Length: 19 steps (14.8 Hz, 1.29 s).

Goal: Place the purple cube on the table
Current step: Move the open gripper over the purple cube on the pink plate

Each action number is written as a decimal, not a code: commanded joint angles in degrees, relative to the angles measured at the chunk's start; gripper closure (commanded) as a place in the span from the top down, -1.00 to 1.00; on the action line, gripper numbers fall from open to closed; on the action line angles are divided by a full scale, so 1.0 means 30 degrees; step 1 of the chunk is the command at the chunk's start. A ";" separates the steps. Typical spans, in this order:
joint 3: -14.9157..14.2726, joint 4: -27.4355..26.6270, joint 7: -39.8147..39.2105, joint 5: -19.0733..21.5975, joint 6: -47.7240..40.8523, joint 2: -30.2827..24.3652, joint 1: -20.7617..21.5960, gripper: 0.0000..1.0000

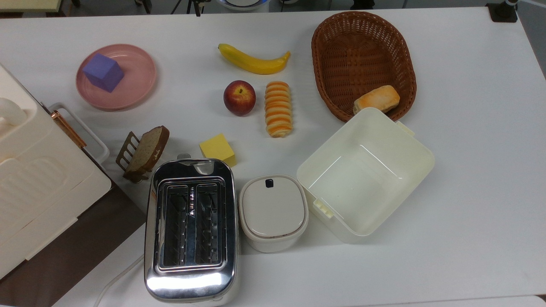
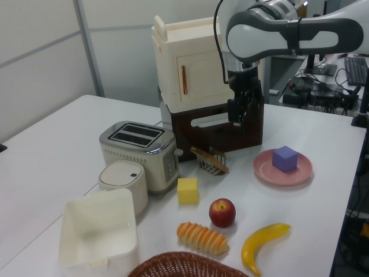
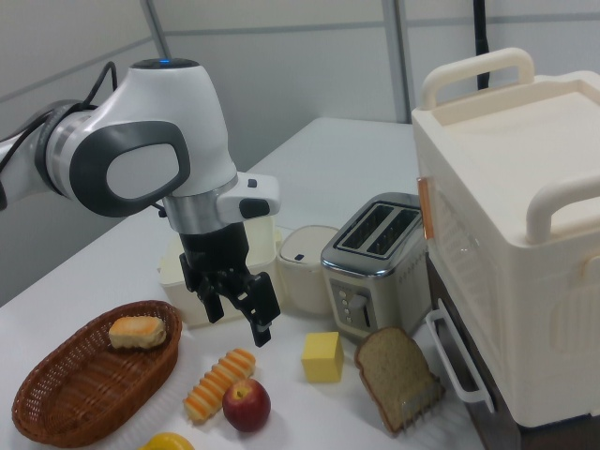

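The purple cube rests on a round pink plate at the top view's left, on the white table. In the left view the cube sits on the plate at the right. My gripper hangs in the air to the cube's left and higher, in front of the cream cabinet, clear of the cube. In the right view the gripper points down above the apple and striped pastry. Its fingers stand apart with nothing between them.
A yellow cube, apple, striped pastry and banana lie mid-table. A wicker basket holds a bun. A cream tub, lidded pot, toaster, bread rack and cream cabinet crowd the front.
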 commanded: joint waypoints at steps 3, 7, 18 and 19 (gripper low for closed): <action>-0.0265 0.0451 0.0005 0.0579 -0.0988 0.0110 0.0288 1.00; -0.0265 0.0480 -0.0052 0.0579 -0.0900 0.0080 0.0229 1.00; -0.0118 -0.0715 0.3565 0.0347 -0.0318 0.0021 -0.0591 1.00; -0.0322 -0.1215 0.4740 0.0200 0.0382 -0.0008 -0.0736 1.00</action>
